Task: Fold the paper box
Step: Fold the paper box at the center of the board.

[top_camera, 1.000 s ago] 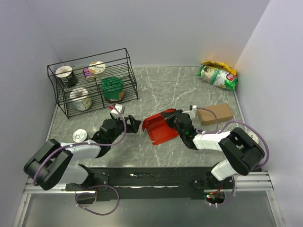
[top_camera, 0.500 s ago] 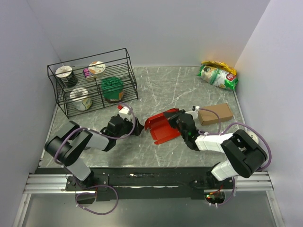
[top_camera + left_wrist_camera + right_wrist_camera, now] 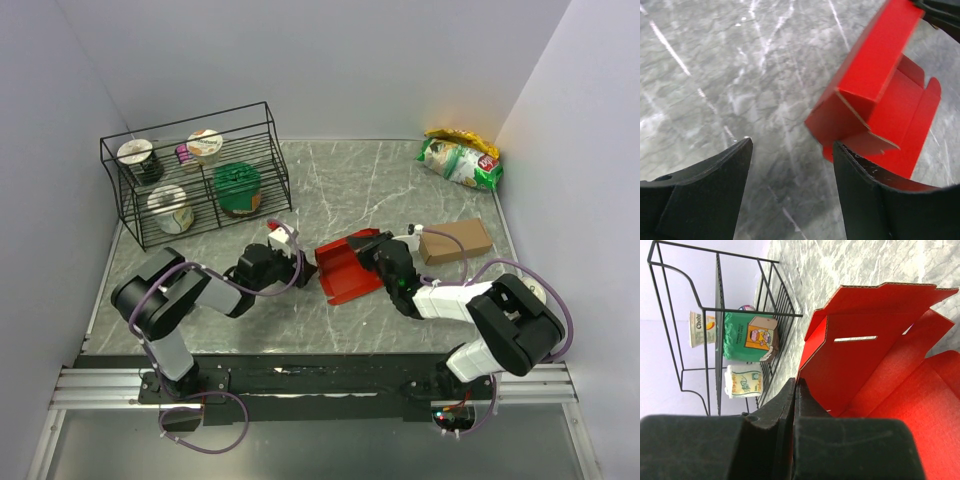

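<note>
The paper box (image 3: 345,272) is a bright red creased card sheet with raised flaps, lying mid-table. My right gripper (image 3: 380,256) is at its right side, and its jaws are pressed together on the edge of an upright red wall (image 3: 865,365); the fingertips (image 3: 796,382) meet at that card edge. My left gripper (image 3: 298,262) sits low just left of the box. Its jaws stand open with bare table between them, and its right finger (image 3: 860,185) is close against the box's near corner (image 3: 855,125).
A black wire rack (image 3: 195,185) holding cups and a green tub stands at the back left. A brown cardboard box (image 3: 455,241) lies right of the red box. A green snack bag (image 3: 460,158) sits at the back right corner.
My left gripper has travelled right across the table to the red box's left edge, its jaws narrowing a little. The right gripper has kept its hold; the box barely shifted.
</note>
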`<state>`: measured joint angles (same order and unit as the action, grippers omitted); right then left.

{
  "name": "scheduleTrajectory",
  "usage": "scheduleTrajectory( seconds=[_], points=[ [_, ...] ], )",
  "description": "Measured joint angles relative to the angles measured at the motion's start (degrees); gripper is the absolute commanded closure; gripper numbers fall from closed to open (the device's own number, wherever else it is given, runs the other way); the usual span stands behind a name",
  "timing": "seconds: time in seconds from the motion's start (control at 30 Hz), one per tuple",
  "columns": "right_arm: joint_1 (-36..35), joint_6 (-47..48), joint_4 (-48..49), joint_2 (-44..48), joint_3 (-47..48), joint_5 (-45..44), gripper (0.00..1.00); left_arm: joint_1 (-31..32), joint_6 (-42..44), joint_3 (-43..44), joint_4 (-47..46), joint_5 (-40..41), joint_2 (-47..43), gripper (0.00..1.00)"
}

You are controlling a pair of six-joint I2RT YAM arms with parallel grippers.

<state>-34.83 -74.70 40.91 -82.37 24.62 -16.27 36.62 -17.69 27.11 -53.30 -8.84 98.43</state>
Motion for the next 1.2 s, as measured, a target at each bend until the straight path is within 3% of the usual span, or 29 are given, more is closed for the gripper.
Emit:
scheduleTrajectory(
  seconds=[0.27,0.5,1.2],
  points=[
    [0.11,-0.24,-0.02,0.0,0.0,0.04,1.0,2.62,1.79,0.02,-2.32,-0.24,0.09,0.3],
    [0.13,-0.39,0.04,-0.31,0.0,0.28,1.0,3.61,2.25,0.04,-4.57,1.07,1.18,0.37],
    [0.39,-0.42,3.39,-1.07,-2.29,-0.72,1.0,6.36,3.72,1.6,-13.64,8.68,7.41,0.35]
  ],
)
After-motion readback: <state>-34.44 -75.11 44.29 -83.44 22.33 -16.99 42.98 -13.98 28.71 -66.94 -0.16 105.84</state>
